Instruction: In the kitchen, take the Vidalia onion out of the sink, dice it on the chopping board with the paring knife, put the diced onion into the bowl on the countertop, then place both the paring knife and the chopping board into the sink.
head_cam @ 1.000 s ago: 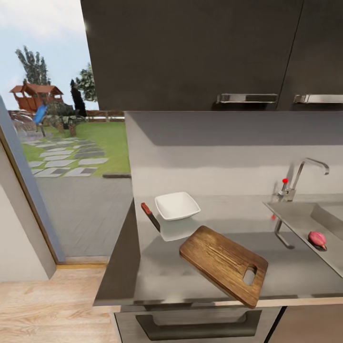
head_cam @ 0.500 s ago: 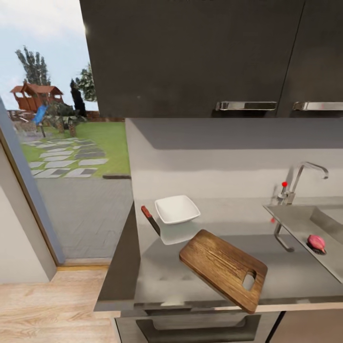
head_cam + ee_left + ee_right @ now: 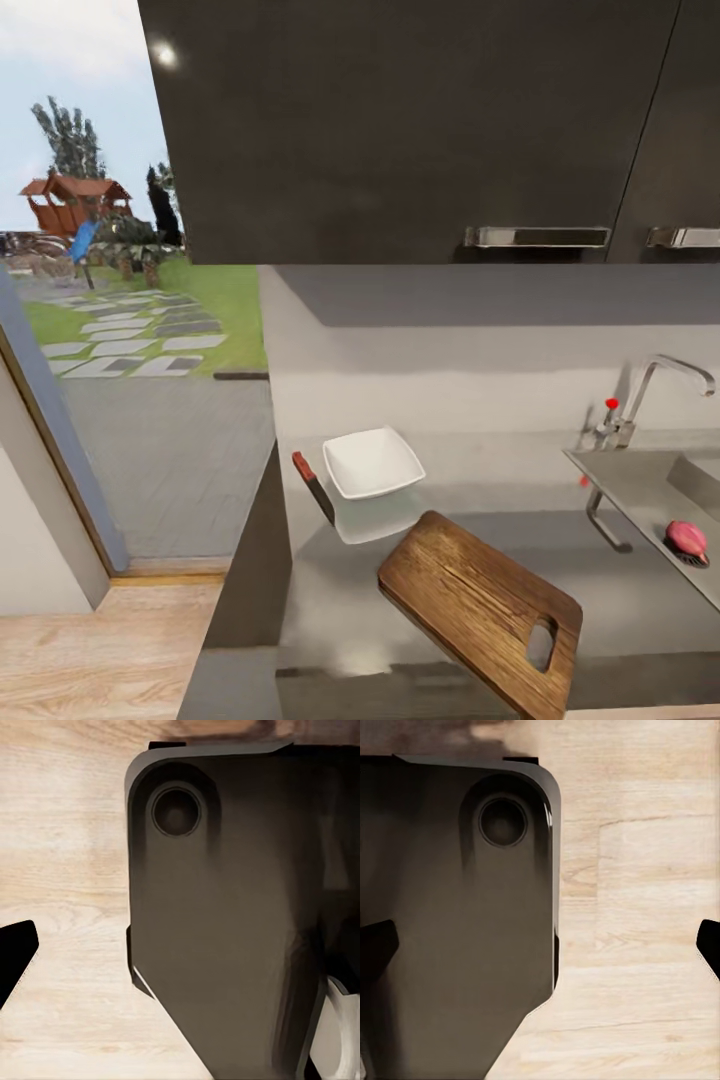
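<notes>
**Counter in view from the head camera, both arms down by the base**

From the head camera I count one chopping board (image 3: pixel 480 610), one bowl (image 3: pixel 372 462), one paring knife (image 3: pixel 312 485), one onion (image 3: pixel 688 540) and one sink (image 3: pixel 640 485) with a single tap (image 3: pixel 655 395). Above the countertop (image 3: pixel 620 590) I see two dark wall cabinets (image 3: pixel 400 120), each with a steel bar handle.

The board lies slantwise on the near part of the worktop, its slot-shaped handle hole toward the front right. The white square bowl sits behind it, nearer the wall, apart from the board. The knife lies just beside the bowl's left side, red handle toward the wall and dark blade pointing toward me. The pinkish onion rests in the sink at the far right, on the round drain as far as I can tell, well apart from the board. The tap with its red knob stands behind the basin.

Both wrist cameras look down at pale wooden floor (image 3: pixel 67 870) and a dark part of the robot's own body (image 3: pixel 450 930). Of each gripper I get only dark finger tips at the picture edges, set wide apart, with nothing between them. So the onion, board, knife and bowl are all up on the counter, well away from either gripper.
</notes>
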Controlling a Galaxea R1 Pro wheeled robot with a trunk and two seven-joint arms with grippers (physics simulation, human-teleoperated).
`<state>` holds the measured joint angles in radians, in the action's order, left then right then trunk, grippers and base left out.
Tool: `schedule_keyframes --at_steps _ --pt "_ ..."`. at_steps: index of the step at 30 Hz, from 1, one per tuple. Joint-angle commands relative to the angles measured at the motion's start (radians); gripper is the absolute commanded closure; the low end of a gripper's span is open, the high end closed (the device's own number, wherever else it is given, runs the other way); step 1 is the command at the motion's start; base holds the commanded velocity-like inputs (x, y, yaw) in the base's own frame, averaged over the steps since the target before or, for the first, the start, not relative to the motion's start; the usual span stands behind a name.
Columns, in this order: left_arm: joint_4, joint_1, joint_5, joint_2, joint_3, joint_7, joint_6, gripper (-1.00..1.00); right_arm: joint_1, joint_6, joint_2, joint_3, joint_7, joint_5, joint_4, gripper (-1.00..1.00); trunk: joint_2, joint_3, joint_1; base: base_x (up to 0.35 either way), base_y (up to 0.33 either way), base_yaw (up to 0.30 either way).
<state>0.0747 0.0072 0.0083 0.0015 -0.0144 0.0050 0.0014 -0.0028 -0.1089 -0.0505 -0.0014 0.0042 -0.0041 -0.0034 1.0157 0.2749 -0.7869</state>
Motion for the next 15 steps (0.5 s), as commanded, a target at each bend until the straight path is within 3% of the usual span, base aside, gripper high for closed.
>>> schedule_keyframes --at_steps 1,15 --pt "0.002 0.001 0.001 0.0 -0.001 0.001 0.0 -1.0 0.0 -0.003 0.0 0.0 0.0 0.0 0.0 -1.0 -0.007 -0.002 0.003 0.084 0.0 0.0" --pt "0.002 0.001 0.001 0.0 -0.001 0.0 0.0 -1.0 0.0 -0.003 0.0 0.0 0.0 0.0 0.0 -1.0 -0.105 -0.046 0.057 0.013 0.0 0.0"
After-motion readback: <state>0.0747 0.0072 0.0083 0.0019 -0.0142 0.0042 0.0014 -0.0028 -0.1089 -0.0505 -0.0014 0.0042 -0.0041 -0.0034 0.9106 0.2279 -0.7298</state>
